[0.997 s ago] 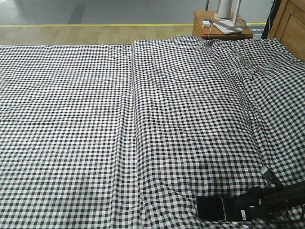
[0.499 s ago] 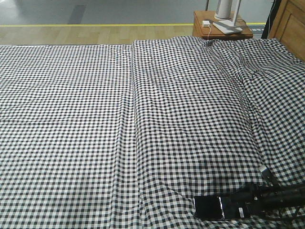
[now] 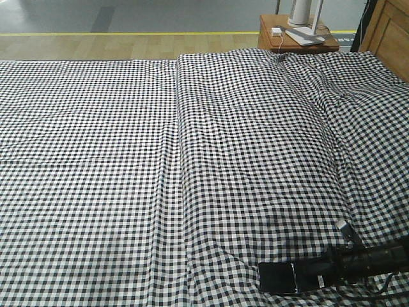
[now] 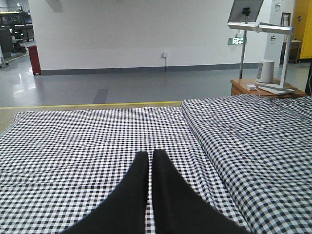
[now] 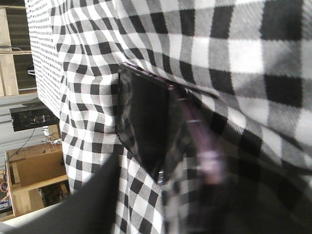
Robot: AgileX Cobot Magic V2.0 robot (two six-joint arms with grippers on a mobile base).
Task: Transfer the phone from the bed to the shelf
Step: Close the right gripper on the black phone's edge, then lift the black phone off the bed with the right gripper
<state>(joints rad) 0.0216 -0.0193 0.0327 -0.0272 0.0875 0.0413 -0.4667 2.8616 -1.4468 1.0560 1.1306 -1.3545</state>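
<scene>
a small orange-brown wooden bedside table stands at the upper right of the front view, on a pale plank floor. on it rest a white desk lamp with a flat base and thin post, a short white cylinder and a small white plug block with a thin cable. a yellow floor line borders the glossy grey floor. at the far white wall are a green lit sign and a red upright box.

A white wall rises behind grey floor (yellow-striped) and a bedside table.
</scene>
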